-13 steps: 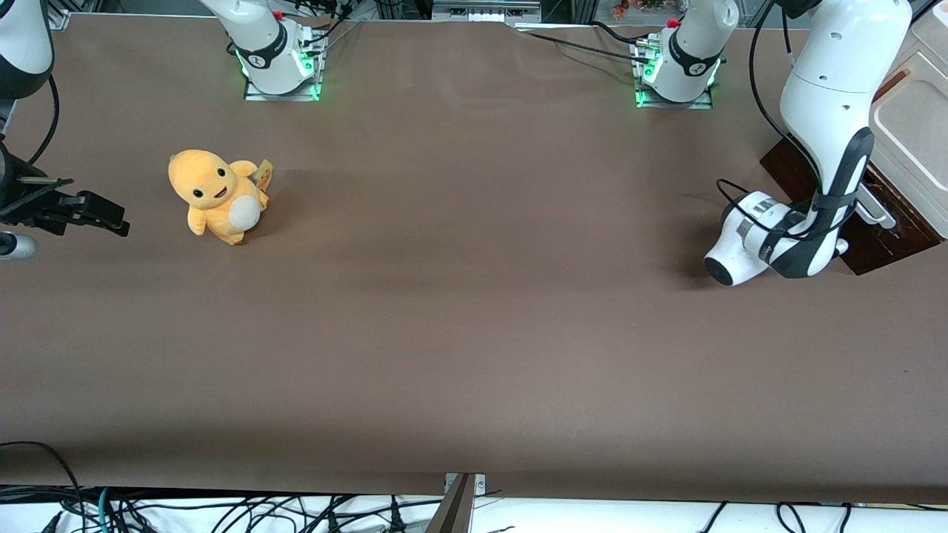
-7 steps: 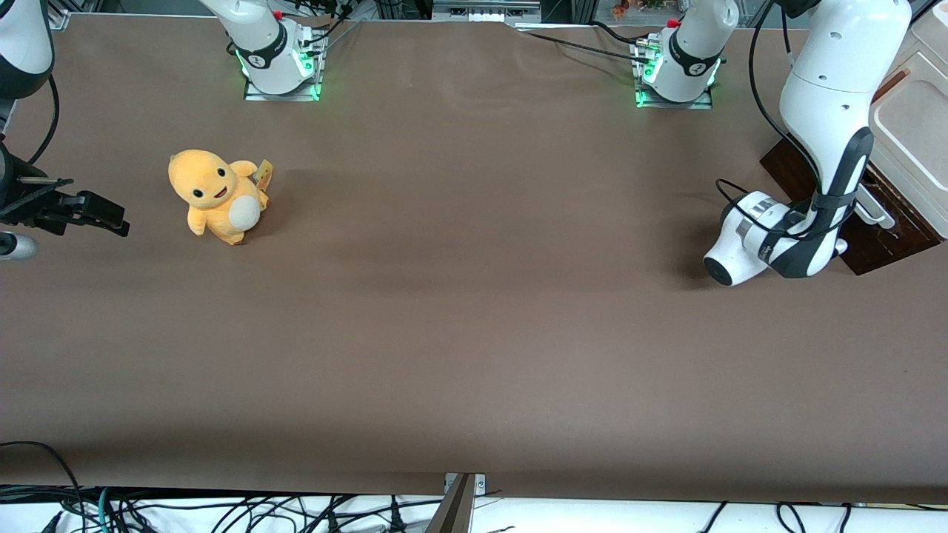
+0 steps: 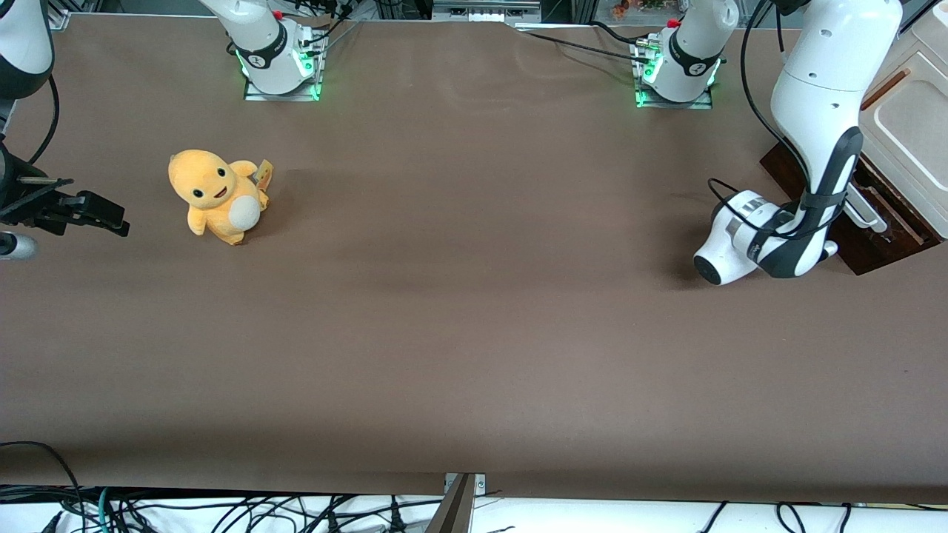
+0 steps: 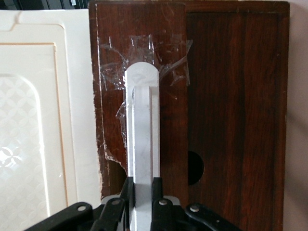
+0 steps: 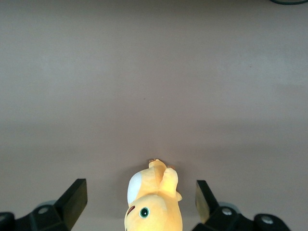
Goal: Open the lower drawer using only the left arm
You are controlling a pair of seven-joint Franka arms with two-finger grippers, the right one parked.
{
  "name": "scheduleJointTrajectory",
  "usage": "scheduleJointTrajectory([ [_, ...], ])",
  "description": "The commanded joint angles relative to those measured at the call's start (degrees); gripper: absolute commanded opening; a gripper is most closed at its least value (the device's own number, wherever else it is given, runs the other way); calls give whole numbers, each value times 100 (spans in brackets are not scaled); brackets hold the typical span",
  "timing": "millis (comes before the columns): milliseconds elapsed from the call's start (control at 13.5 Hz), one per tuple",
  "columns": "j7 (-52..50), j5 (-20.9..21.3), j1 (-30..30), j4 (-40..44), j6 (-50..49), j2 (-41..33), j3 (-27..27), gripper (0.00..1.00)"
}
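Wrist view: claw [image 4: 143, 192] clamped on lower drawer [image 4: 231, 96] white handle [image 4: 142, 130]

Robotics lab: bolted arm bases [image 3: 280, 55], trailing cables [image 3: 222, 511].

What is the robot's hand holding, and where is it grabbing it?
The gripper is shut on the lower drawer, pinching its white bar handle between its fingers.
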Motion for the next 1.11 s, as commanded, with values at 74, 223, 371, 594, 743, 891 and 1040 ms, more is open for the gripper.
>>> scheduleJointTrajectory([
  [74,155,-251,-257,110,-302,-150,-4,0],
  [223,155,-251,-275,145,-294,-114,-4,0],
  [371,207,-286,-275,268,-302,-71,-4,0],
  [594,243,-295,-380,373,-302,-9,-4,0],
  [743,243,-409,-433,418,-302,0,-4,0],
  [891,243,-479,-599,452,-311,35,-4,0],
  [1040,243,-576,-644,628,-547,123,-4,0],
])
